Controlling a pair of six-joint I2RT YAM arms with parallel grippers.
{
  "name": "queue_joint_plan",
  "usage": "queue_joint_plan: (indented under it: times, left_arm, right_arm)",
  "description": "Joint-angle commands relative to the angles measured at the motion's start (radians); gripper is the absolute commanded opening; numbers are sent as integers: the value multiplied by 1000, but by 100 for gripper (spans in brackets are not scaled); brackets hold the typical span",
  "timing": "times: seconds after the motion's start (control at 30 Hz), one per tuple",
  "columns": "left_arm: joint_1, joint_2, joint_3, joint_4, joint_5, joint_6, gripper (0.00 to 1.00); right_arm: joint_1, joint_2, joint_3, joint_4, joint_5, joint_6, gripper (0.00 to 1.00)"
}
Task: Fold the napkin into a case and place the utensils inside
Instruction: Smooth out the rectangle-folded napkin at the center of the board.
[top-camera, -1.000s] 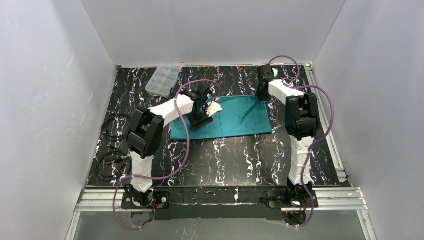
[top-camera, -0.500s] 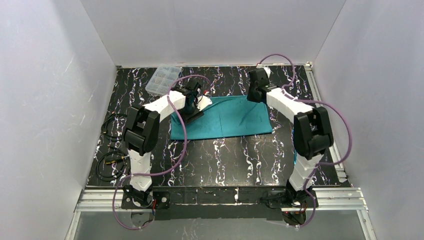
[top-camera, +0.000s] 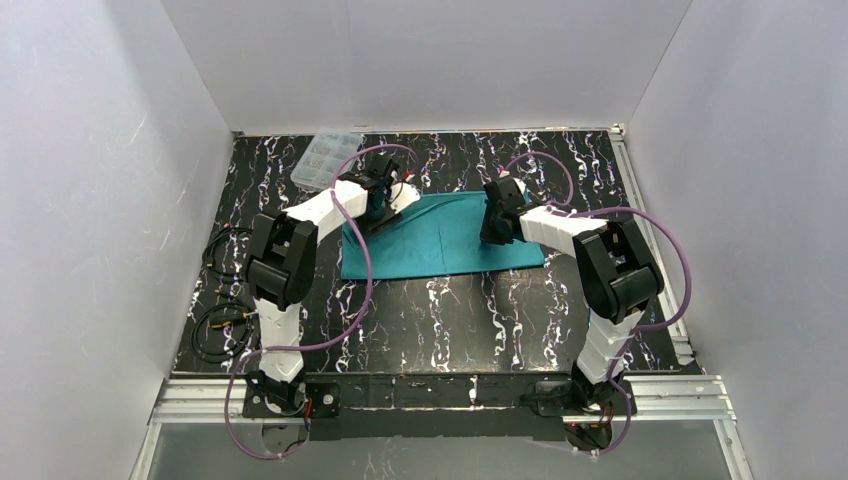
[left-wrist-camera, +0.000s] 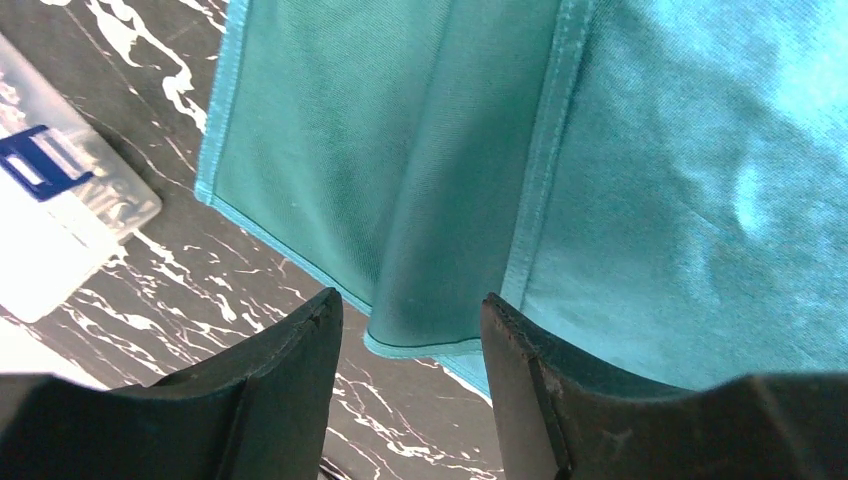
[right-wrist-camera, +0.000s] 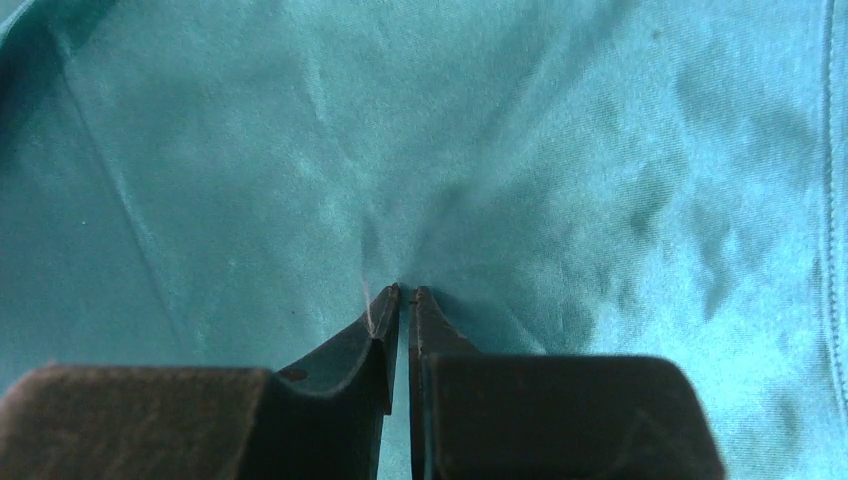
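- Folding stage, early on: the napkin (top-camera: 440, 240) lies flat as a wide teal rectangle toward the far edge of the bench (top-camera: 450, 310), about midway between the left and right edges. There's no pouch shape yet, but a diagonal flap already runs across the far-left part.
- The left gripper (left-wrist-camera: 410, 312) is at the napkin's far-left corner. Its jaws stand apart, straddling a hemmed, layered edge of the cloth with nothing clamped between them.
- The right gripper (right-wrist-camera: 402, 292) is down on the right-hand part of the napkin. Its fingertips are pressed almost together, and creases fan out from them, so it looks to be pinching a small ridge of cloth.
- No utensils show in any view. A clear compartment box (top-camera: 325, 155) sits near the far-left corner of the bench, just off the napkin's corner.
- What comes next, as I read it: the left jaws need to close on that hemmed edge so both arms have hold of the cloth. Then both arms lift and carry it over together for the next fold.
- The thing to watch is layers. The left side shows more than one, so it matters whether the pinch takes just the top sheet or the whole stack.
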Motion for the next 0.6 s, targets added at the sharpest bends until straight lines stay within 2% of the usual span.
queue_joint_plan:
  times: [0.0,0.1,0.3,0.4,0.57]
  left_arm:
    - [3,-29,-6,36,-44,29,51]
    - [3,-36,4,11,-18,33,51]
    - [-5,-138,-35,-78,152,81,52]
    - [-7,-155,-101,-78,128,142,53]
    - [-6,-145,-172,20,62,168,52]
  right_arm:
    - [-2,27,-26,11,17,8,17]
    - [-1,43,-37,17,15,10,17]
    - [-2,60,-38,22,12,10,16]
    - [-2,61,-41,20,10,11,16]
    - [-1,50,-53,12,31,14,15]
